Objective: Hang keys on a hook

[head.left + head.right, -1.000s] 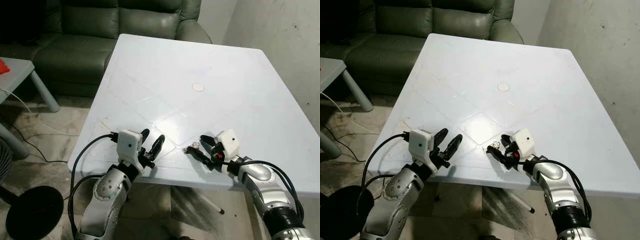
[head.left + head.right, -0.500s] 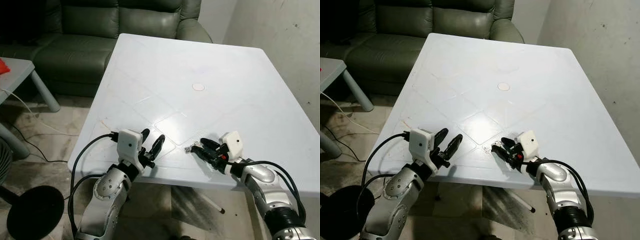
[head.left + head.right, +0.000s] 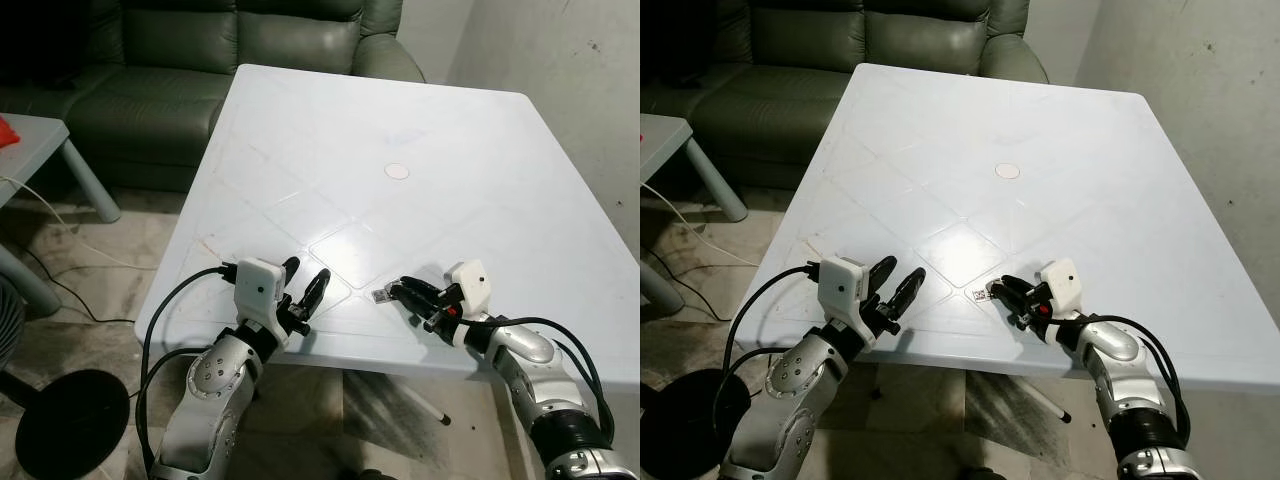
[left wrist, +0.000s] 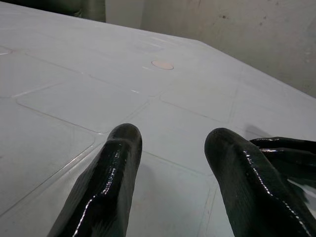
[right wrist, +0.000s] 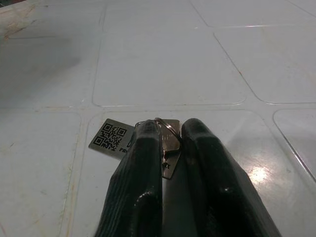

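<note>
White plastic bench (image 3: 400, 120): at lower centre-right our right gripper (image 3: 408, 296) meets the small metal keys with a QR tag (image 3: 382, 296). Left gripper (image 3: 303, 292), lower left, spread wide. Right wrist view: jaws narrowly pinching keys (image 5: 165, 143); a shallow grip could slip.

My fingers (image 5: 148, 163) are glossy black on both arms, and each wrist carries a white block above silver casing. The worktop (image 3: 400, 120) is pale white, scored with faint lines in a diamond pattern, with a small cream disc (image 3: 397, 171) set in it. The keys (image 5: 170, 148) are dull silver metal, and their tag (image 5: 111, 137) is white printed with a black square code. The sofa (image 3: 200, 60) beyond the far edge is dark green leather.
</note>
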Available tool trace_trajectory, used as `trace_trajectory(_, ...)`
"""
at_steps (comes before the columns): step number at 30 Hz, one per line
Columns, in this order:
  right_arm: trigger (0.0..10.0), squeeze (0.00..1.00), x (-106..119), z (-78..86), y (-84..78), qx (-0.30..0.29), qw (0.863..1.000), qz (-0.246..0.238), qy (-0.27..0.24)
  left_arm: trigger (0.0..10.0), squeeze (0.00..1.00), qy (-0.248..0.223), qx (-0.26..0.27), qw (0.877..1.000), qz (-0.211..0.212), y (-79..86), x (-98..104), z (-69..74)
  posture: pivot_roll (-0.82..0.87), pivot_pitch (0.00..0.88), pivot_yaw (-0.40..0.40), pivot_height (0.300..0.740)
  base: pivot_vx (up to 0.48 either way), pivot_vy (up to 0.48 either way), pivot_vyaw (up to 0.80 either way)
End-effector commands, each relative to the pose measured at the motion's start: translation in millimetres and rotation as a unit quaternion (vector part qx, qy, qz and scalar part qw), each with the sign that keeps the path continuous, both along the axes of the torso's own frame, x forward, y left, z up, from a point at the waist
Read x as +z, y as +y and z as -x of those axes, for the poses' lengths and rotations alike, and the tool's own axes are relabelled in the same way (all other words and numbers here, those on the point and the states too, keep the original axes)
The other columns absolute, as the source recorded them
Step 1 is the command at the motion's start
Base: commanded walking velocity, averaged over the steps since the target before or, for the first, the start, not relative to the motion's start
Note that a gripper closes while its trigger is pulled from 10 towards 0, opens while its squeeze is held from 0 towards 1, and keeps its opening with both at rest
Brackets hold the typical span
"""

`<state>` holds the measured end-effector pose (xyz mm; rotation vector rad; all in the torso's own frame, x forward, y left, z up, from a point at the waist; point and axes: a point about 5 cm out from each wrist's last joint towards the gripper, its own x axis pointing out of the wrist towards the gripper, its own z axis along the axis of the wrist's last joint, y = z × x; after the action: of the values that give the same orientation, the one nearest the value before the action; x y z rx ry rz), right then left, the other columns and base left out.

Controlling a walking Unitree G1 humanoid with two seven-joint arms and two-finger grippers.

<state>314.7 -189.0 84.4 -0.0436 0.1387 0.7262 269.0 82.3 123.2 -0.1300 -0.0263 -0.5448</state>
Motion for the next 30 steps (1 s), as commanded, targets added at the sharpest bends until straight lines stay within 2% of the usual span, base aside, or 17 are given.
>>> trace_trajectory(1, 10.0, 0.00, -3.8, 1.1, -5.1, -0.005, 1.000, 0.004, 0.014, 10.0, 0.00, -0.009, 0.001, 1.000, -0.005, -0.4, 4.6, 0.0, -0.09, 0.149, -0.067, 0.724, 0.000, 0.000, 0.00)
trace_trajectory(8, 10.0, 0.00, -4.0, 0.4, -5.6, -0.005, 1.000, 0.000, 0.014, 10.0, 0.00, -0.009, 0.001, 1.000, -0.004, -1.4, 4.8, -0.1, -0.09, 0.146, -0.068, 0.724, 0.000, 0.000, 0.00)
trace_trajectory(9, 3.6, 0.00, -3.6, 0.1, -6.0, -0.005, 1.000, -0.001, 0.014, 10.0, 0.00, -0.009, 0.001, 1.000, -0.004, -1.4, 4.8, -0.2, -0.09, 0.148, -0.067, 0.724, 0.000, 0.000, 0.00)
trace_trajectory(10, 3.6, 0.00, -3.6, 0.1, -6.0, -0.005, 1.000, -0.001, 0.014, 10.0, 0.00, -0.009, 0.001, 1.000, -0.004, -1.4, 4.8, -0.2, -0.09, 0.148, -0.067, 0.724, 0.000, 0.000, 0.00)
trace_trajectory(11, 1.8, 0.00, -3.2, -0.2, -6.7, -0.007, 1.000, -0.001, 0.014, 10.0, 0.00, -0.009, 0.002, 1.000, -0.004, -1.3, 4.7, -0.3, -0.09, 0.148, -0.068, 0.724, 0.000, 0.000, 0.00)
trace_trajectory(12, 1.8, 0.00, -3.0, -0.4, -7.2, -0.007, 1.000, -0.001, 0.013, 10.0, 0.00, -0.009, 0.002, 1.000, -0.005, -1.3, 4.7, -0.4, -0.09, 0.148, -0.068, 0.724, 0.000, 0.000, 0.00)
trace_trajectory(13, 0.0, 0.00, -2.6, -0.4, -7.7, -0.007, 1.000, -0.004, 0.014, 10.0, 0.00, -0.009, 0.002, 1.000, -0.004, -1.2, 4.8, -0.6, -0.09, 0.148, -0.068, 0.724, 0.000, 0.000, 0.00)
trace_trajectory(22, 0.0, 0.00, -2.1, -0.6, -9.8, -0.009, 0.999, -0.021, 0.022, 10.0, 0.00, -0.011, 0.004, 1.000, -0.003, -1.3, 6.2, -1.3, -0.09, 0.145, -0.071, 0.724, 0.000, 0.000, 0.00)
trace_trajectory(24, 0.0, 0.00, 1.2, -3.2, -12.3, -0.023, 0.997, -0.061, 0.033, 10.0, 0.00, -0.012, 0.004, 1.000, -0.003, -1.0, 6.1, -1.2, -0.09, 0.146, -0.072, 0.724, 0.000, 0.000, 0.00)
trace_trajectory(25, 0.0, 0.00, 1.2, -3.2, -12.3, -0.023, 0.997, -0.061, 0.033, 10.0, 0.00, -0.012, 0.004, 1.000, -0.003, -1.0, 6.1, -1.2, -0.09, 0.146, -0.072, 0.724, 0.000, 0.000, 0.00)
trace_trajectory(28, 0.0, 0.00, 6.0, -6.8, -13.9, -0.041, 0.992, -0.109, 0.038, 10.0, 0.00, -0.012, 0.005, 1.000, -0.003, -0.8, 6.1, -1.4, -0.09, 0.146, -0.072, 0.724, 0.000, 0.000, 0.00)
trace_trajectory(30, 0.0, 0.00, 11.6, -9.5, -13.7, -0.057, 0.983, -0.167, 0.043, 10.0, 0.00, -0.012, 0.006, 1.000, -0.003, -1.0, 6.5, -1.7, -0.09, 0.142, -0.072, 0.724, 0.000, 0.000, 0.00)
